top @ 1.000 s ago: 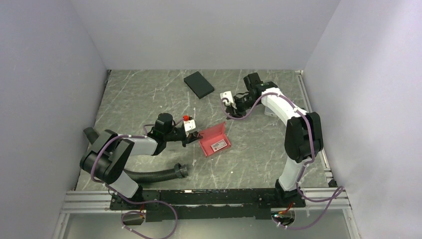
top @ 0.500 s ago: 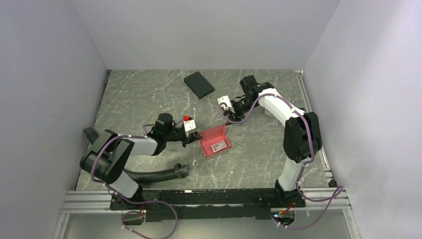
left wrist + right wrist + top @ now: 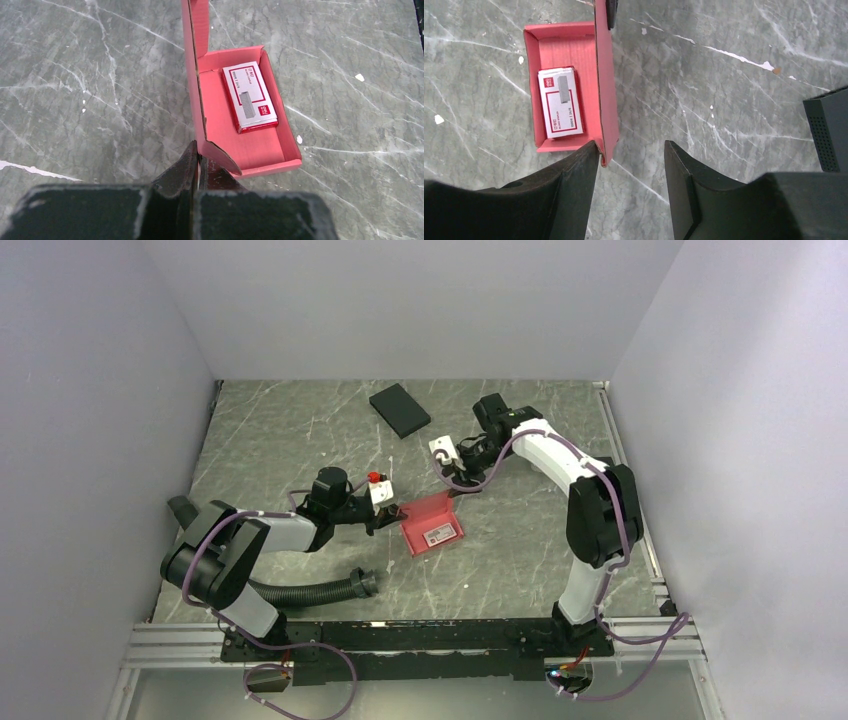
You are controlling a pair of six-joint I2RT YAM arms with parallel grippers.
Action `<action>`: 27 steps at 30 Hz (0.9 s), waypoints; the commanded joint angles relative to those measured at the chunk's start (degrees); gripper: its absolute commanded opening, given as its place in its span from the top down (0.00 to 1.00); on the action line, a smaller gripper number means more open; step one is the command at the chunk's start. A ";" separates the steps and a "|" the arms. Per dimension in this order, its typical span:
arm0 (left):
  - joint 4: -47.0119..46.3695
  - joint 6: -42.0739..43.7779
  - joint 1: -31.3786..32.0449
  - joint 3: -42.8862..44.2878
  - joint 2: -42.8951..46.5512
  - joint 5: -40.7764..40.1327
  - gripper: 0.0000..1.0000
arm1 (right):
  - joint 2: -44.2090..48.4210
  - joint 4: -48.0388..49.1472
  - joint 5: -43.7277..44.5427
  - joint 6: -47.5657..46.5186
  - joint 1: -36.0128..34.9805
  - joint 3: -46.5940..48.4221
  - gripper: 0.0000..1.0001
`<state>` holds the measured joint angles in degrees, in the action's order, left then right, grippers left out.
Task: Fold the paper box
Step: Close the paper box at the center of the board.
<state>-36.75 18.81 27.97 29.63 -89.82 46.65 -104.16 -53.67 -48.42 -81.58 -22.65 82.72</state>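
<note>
**One-corner pinch is putting the lid at risk**

The pinkish-red thin cardboard paper box (image 3: 432, 524) is lying near the middle of the grey marbled surface (image 3: 290, 430), its tray facing up. A small red-and-white carton (image 3: 248, 96) is lying inside it. In the overhead view its long axis is running from about 8 o'clock to 2 o'clock, and the lid (image 3: 194, 75) is standing up along the far long edge.

The left gripper (image 3: 198, 158) is clamping the lid's corner at the 8 o'clock end, jaws together on the card. The right gripper (image 3: 630, 148) is hovering over the 2 o'clock end with its jaws apart, one finger just beside the lid's edge.

With only one corner held, a sideways push from the right finger would likely be swivelling the tray or creasing the lid off its fold line. A hard pull on the left could tear the thin card, and a jolt could shift the carton under the closing lid.
</note>
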 commanded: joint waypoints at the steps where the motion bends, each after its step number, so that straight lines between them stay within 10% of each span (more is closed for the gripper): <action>1: 0.23 1.74 0.33 1.42 1.14 0.76 1.00 | -0.98 0.23 -1.67 2.53 -1.05 2.61 0.46; 11: -0.05 1.49 0.33 1.40 1.05 1.00 1.00 | -3.38 0.68 -0.89 6.17 -1.27 4.81 0.70; 15: -0.05 1.43 0.34 1.34 1.16 0.98 1.00 | -3.97 -0.65 -1.50 5.83 -1.42 5.61 1.00; 20: -0.08 1.45 0.38 1.40 0.97 1.01 1.00 | -3.58 -1.25 -3.69 5.76 -1.52 5.64 1.00; 24: 0.06 1.73 0.33 1.19 1.21 0.57 1.00 | -4.37 -8.75 -7.37 2.31 -0.90 9.81 0.41; 27: 0.10 1.92 0.34 0.97 1.40 0.51 1.00 | -4.37 -17.37 -10.44 -3.75 0.87 13.59 0.17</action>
<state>-36.62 18.79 27.99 29.71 -89.82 46.22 -109.06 -61.04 -51.81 -78.61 -23.46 91.02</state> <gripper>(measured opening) 0.022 0.732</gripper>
